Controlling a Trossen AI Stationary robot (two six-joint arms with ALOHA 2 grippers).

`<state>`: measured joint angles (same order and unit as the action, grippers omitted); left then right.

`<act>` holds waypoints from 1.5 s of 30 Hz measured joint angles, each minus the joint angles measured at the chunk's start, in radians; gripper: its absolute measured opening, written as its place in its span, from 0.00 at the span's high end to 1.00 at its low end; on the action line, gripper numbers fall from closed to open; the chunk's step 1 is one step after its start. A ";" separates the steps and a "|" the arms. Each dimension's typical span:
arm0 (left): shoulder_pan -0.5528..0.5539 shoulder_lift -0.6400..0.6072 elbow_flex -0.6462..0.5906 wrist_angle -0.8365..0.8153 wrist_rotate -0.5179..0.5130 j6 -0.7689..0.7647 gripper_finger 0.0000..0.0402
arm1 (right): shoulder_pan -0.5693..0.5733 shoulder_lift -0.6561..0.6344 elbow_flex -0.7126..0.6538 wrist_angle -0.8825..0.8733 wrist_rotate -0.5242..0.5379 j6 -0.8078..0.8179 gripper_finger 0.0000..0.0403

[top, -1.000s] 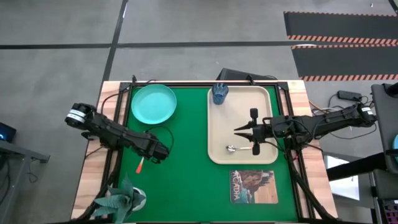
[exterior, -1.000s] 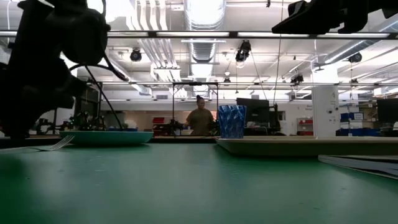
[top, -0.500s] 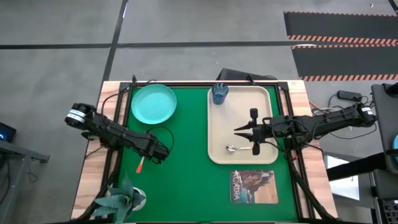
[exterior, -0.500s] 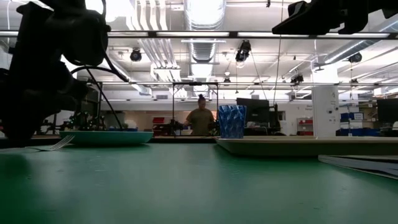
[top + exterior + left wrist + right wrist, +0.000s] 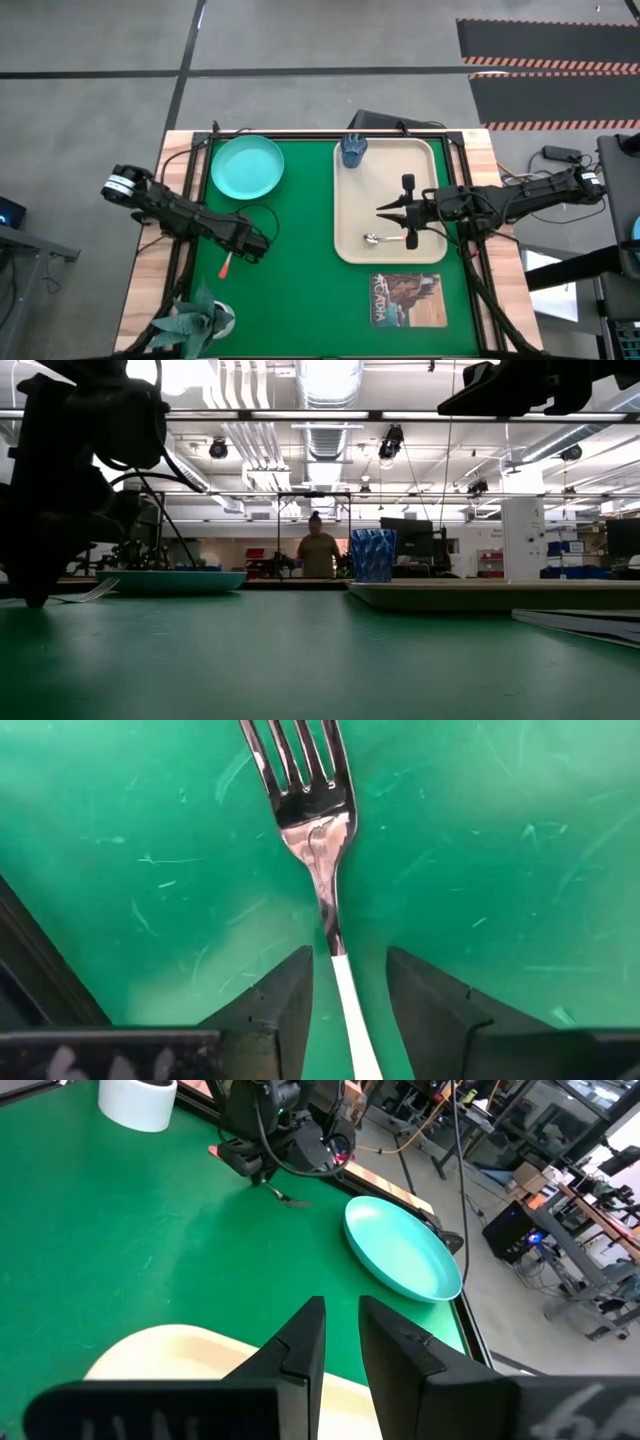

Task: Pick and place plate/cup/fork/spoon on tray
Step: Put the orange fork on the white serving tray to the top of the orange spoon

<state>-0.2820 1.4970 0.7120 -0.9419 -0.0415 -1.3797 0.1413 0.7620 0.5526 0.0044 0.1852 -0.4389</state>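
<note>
Fork (image 5: 226, 265) lies on green desk (image 5: 300, 250), left tool (image 5: 250, 250) low over it

High view: spoon (image 5: 385, 239) and cup (image 5: 353, 150) sit on tray (image 5: 355, 200); plate (image 5: 246, 167) off it. Left wrist view: parted fingers (image 5: 285, 1010) straddle the fork's neck, gripping nothing. Right wrist view: right tool (image 5: 340, 1345) narrowly parted, empty, above tray

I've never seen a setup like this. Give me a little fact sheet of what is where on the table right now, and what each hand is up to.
tray: right half of the green mat
cup: on the tray, far left corner
spoon: on the tray, near edge
plate: on the mat, far left, off the tray
fork: on the mat, near left, off the tray
left hand: low over the fork, fingers open, straddling its neck
right hand: above the tray, holding nothing
</note>
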 joint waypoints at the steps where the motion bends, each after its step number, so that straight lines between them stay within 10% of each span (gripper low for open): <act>1: -0.001 0.000 0.001 0.002 -0.001 0.000 0.73 | 0.000 0.000 0.000 0.000 0.000 0.000 0.86; 12: -0.002 0.002 0.006 0.015 -0.027 -0.013 0.98 | 0.000 0.000 0.000 0.000 0.000 0.000 0.86; 30: -0.034 0.006 0.360 -0.003 -0.607 0.361 1.00 | 0.000 0.000 0.001 0.008 0.000 0.064 0.86; 36: -0.037 0.005 0.406 0.336 -0.761 0.779 1.00 | 0.000 0.006 0.001 0.020 0.000 0.100 0.86; 45: -0.037 0.005 0.346 0.999 -0.663 1.348 1.00 | 0.000 0.087 0.001 0.069 -0.003 0.127 0.86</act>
<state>-0.3187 1.5021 1.0584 0.0571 -0.7043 -0.0312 0.1417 0.8491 0.5537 0.0738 0.1823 -0.3118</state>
